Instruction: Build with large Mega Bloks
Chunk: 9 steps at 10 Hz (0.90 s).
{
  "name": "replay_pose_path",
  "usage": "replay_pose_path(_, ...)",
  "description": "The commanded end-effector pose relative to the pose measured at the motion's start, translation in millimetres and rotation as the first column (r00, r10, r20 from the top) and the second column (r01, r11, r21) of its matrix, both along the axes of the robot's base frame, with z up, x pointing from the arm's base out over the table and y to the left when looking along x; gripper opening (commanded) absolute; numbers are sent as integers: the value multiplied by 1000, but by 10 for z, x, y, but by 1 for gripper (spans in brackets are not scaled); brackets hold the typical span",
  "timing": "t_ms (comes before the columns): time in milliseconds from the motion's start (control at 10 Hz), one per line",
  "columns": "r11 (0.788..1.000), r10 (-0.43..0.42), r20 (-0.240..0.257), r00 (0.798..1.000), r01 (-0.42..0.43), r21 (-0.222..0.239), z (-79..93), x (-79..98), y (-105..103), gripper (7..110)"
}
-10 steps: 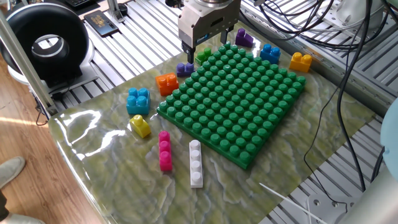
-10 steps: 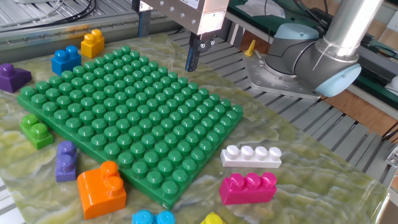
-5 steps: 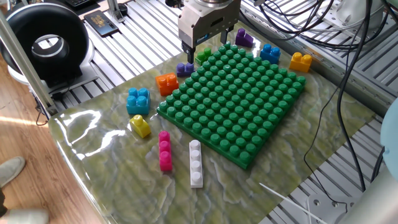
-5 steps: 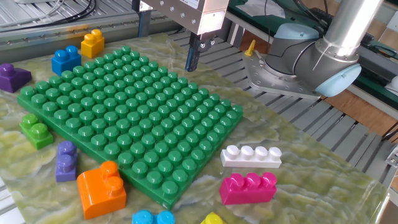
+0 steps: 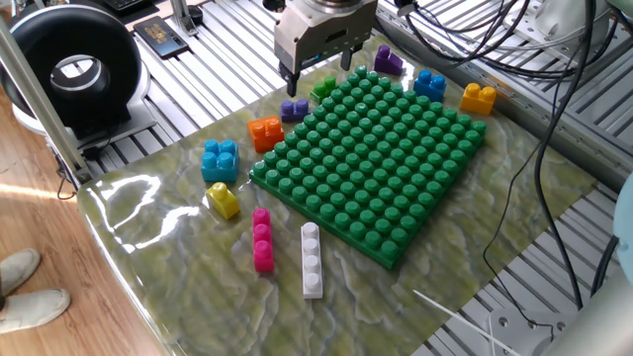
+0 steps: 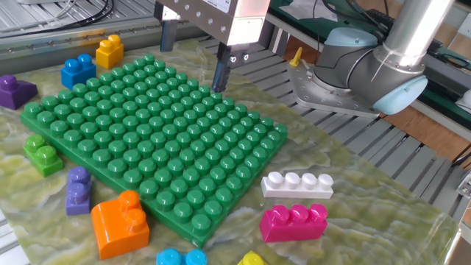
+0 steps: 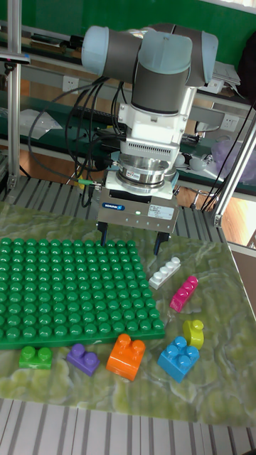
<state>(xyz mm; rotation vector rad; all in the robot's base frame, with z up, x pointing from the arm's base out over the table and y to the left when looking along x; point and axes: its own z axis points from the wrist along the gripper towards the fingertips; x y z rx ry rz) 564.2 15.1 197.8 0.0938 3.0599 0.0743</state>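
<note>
The large Mega Bloks lie loose around the green baseplate (image 5: 376, 158). Along one side are an orange brick (image 5: 265, 132), a light blue one (image 5: 220, 160), a yellow one (image 5: 224, 200), a pink bar (image 5: 262, 239) and a white bar (image 5: 312, 259). Small purple (image 5: 294, 109) and green (image 5: 324, 87) bricks sit by the plate's corner. My gripper (image 5: 318, 71) hangs above the plate, open, with nothing between its fingers. From the opposite side the gripper (image 6: 193, 55) is well apart from the white bar (image 6: 297, 183) and the pink bar (image 6: 294, 221). In the tall view the gripper (image 7: 131, 238) also stands open.
A purple brick (image 5: 388, 61), a blue brick (image 5: 429, 84) and a yellow-orange brick (image 5: 479, 97) lie beyond the plate's far edge. The arm's base (image 6: 346, 73) stands beside the mat. A black round device (image 5: 74, 69) sits off the table, and cables (image 5: 514, 40) hang at the back.
The gripper has shifted a little to the left above the baseplate, and both fingers now show in the other fixed view. No brick has moved.
</note>
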Motion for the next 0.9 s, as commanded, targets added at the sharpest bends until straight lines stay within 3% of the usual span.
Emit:
replay_pose_path(0,1000,-19,23,1000,18,24,8,59,59,7)
replay_pose_path(800,1000,-16,29,999,15,25,9,74,62,7)
